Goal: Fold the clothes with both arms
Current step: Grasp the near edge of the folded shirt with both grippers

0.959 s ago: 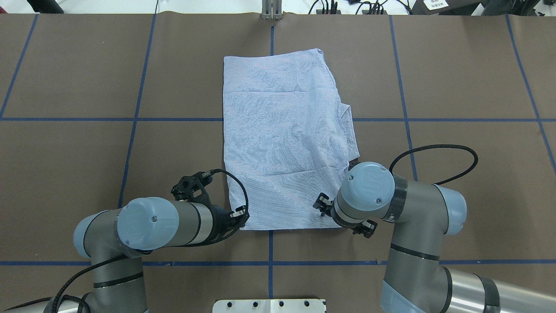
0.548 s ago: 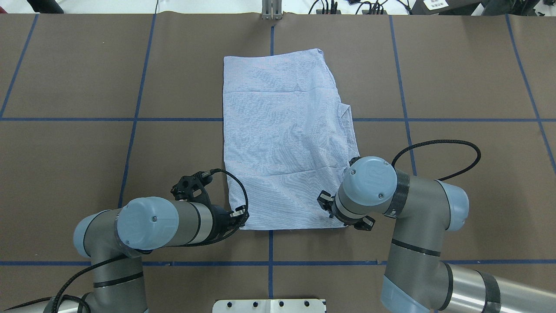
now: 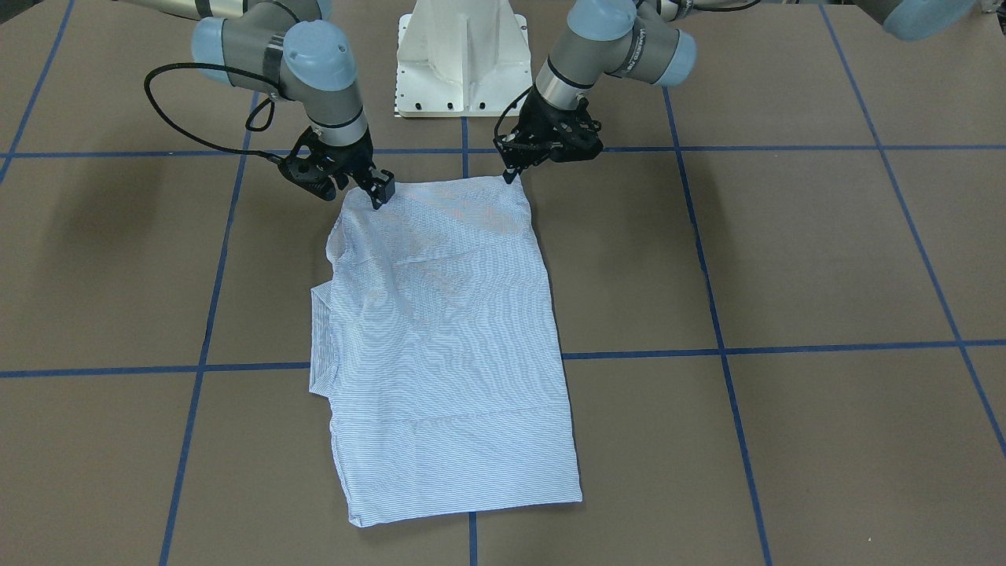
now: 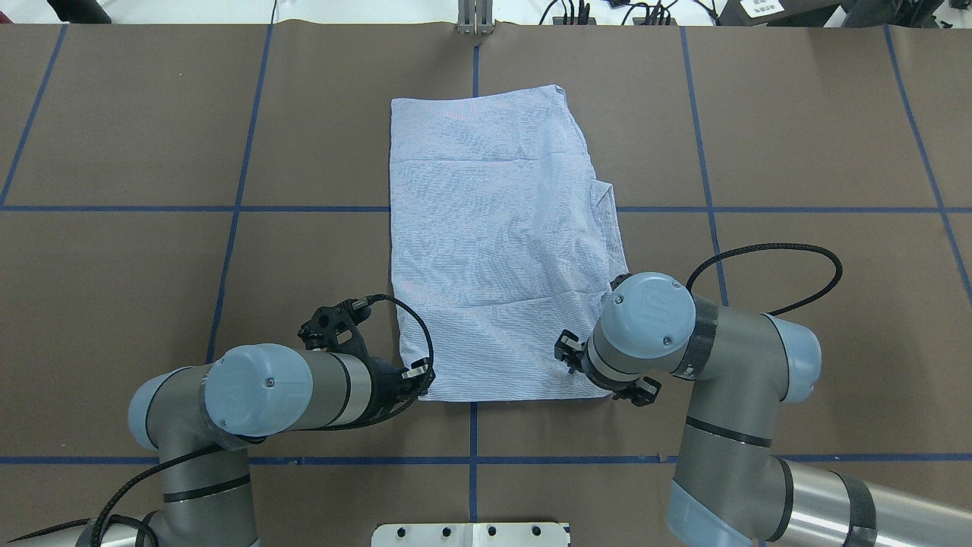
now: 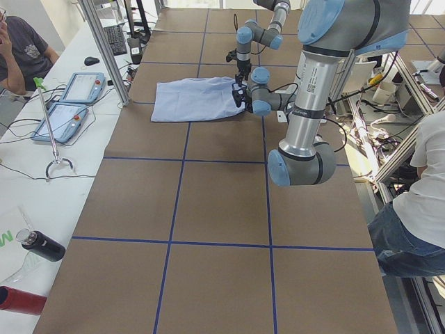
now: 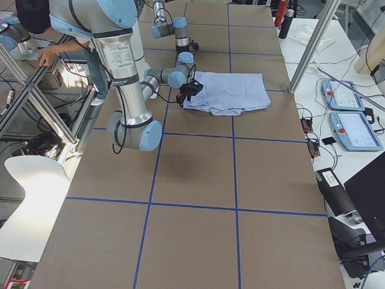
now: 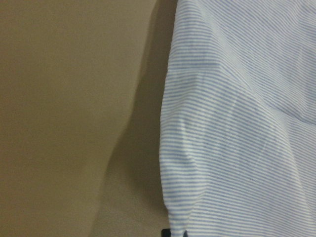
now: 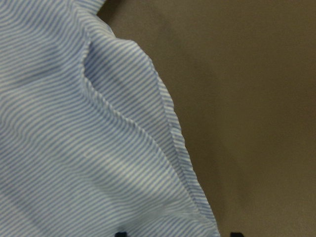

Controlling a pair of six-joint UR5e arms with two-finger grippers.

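Right end effector shifted slightly, wide around shirt corner; left end effector tight on shirt.

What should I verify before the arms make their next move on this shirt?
1. Shirt lies flat in a long rectangle: ok.
2. Left claw at its near corner: ok.
3. Left claw shut on the cloth: ok.
4. Right claw at the other near corner: ok.
5. Right claw shut on the cloth: not ok; its fingertips sit apart, straddling the corner.
6. Table around the shirt bare of other things: ok.
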